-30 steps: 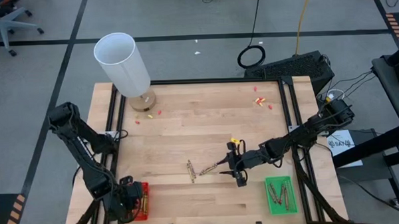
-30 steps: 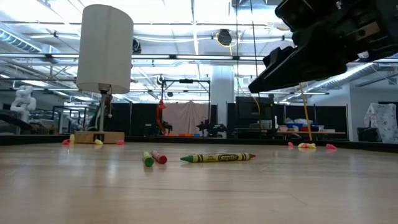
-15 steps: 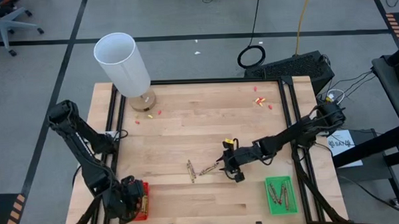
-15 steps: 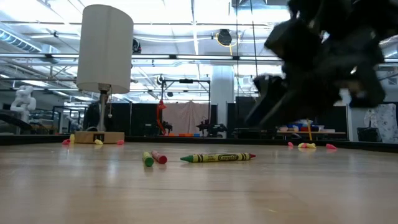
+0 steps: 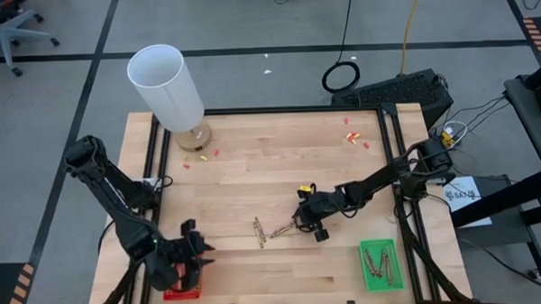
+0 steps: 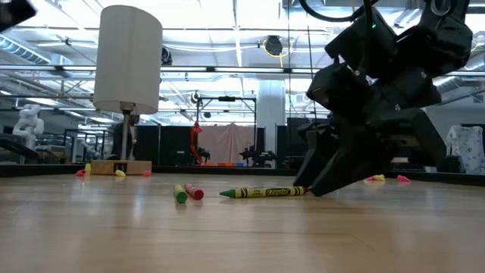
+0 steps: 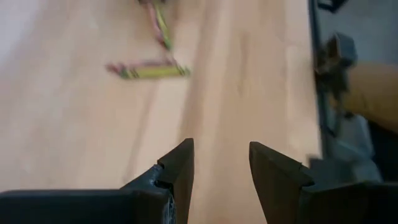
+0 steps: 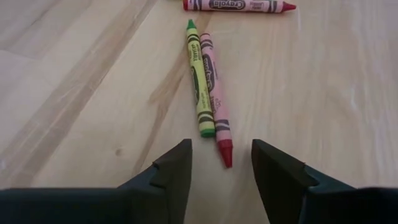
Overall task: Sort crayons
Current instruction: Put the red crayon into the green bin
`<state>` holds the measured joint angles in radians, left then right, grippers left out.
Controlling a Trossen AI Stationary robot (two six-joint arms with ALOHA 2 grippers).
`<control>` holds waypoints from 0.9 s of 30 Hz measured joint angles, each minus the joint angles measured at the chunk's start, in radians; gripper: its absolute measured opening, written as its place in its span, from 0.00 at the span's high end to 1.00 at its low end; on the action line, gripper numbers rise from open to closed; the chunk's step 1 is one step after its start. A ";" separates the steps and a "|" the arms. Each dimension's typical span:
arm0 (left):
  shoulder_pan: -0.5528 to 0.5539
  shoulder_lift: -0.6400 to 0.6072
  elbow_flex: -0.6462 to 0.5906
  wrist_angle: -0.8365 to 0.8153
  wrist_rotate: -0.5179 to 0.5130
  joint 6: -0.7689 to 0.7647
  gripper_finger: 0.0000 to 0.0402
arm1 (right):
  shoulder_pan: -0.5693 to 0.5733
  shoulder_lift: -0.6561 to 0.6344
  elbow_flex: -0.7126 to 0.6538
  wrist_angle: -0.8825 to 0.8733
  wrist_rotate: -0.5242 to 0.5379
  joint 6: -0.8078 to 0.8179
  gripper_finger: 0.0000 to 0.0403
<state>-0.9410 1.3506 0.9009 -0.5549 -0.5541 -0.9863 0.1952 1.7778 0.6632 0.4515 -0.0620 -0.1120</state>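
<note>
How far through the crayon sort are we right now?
Partly done: several crayons lie in the green tray, and the red tray holds some. The right gripper, jaws open, is down at a green and red pair. Another such pair remains. The left gripper is empty, open.

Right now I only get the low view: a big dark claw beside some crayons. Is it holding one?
Observer: No. Its own wrist view shows the right claw open, with a green crayon and a red crayon side by side just ahead of it.
Operator: Where do they go?
Observer: From above, a green tray on the table's right side already holds sorted crayons.
Operator: And the other arm?
Observer: The left claw is open, next to a red tray.
</note>
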 joint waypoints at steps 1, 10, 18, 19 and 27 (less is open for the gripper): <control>0.004 0.000 0.000 0.001 -0.027 0.011 0.62 | -0.003 0.002 0.000 0.002 -0.003 -0.002 0.64; 0.059 0.000 0.000 0.001 -0.225 0.136 0.62 | -0.011 0.008 0.000 0.012 -0.024 -0.031 0.86; 0.098 0.000 -0.017 0.001 -0.239 0.136 0.62 | -0.011 0.008 0.001 0.010 -0.015 -0.023 0.98; 0.099 0.000 -0.021 0.002 -0.239 0.134 0.62 | -0.014 0.008 0.001 0.010 -0.015 -0.029 0.98; 0.098 0.001 -0.028 0.003 -0.239 0.130 0.62 | -0.040 0.009 0.000 0.021 -0.063 -0.055 0.92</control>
<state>-0.8429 1.3518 0.8730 -0.5521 -0.7933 -0.8558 0.1549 1.7870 0.6636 0.4725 -0.1248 -0.1672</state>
